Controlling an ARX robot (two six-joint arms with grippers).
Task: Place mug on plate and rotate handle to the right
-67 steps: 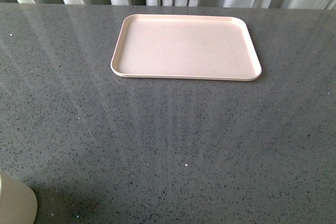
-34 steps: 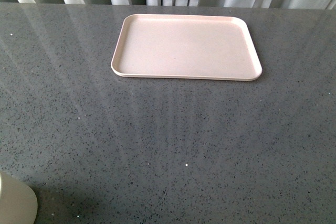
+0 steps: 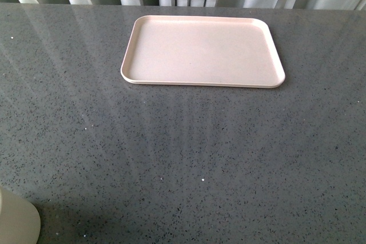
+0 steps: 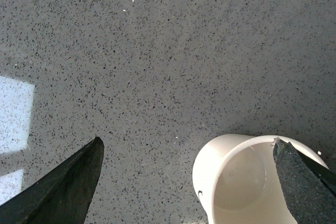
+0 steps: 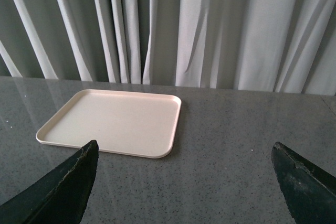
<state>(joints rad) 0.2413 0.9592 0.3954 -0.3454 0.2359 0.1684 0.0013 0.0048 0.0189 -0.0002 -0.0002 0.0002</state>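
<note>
The plate (image 3: 203, 51), a pale pinkish tray, lies flat and bare toward the back of the grey table; the right wrist view also shows the plate (image 5: 113, 121). Only a sliver of the white mug (image 3: 16, 221) shows in the front view's lower left corner. In the left wrist view the mug (image 4: 231, 182) stands upright with its mouth open to the camera. My left gripper (image 4: 187, 144) is open above it, one finger crossing the mug's rim. The handle is out of view. My right gripper (image 5: 185, 144) hangs open over bare table beside the plate, holding nothing.
Pale curtains (image 5: 210, 30) hang behind the table's far edge (image 3: 320, 8). A bright patch of light (image 4: 14, 114) falls on the speckled tabletop near the left gripper. Neither arm shows in the front view.
The mug's visible part in the front view's corner sits where it did a second ago. The plate has not moved.
</note>
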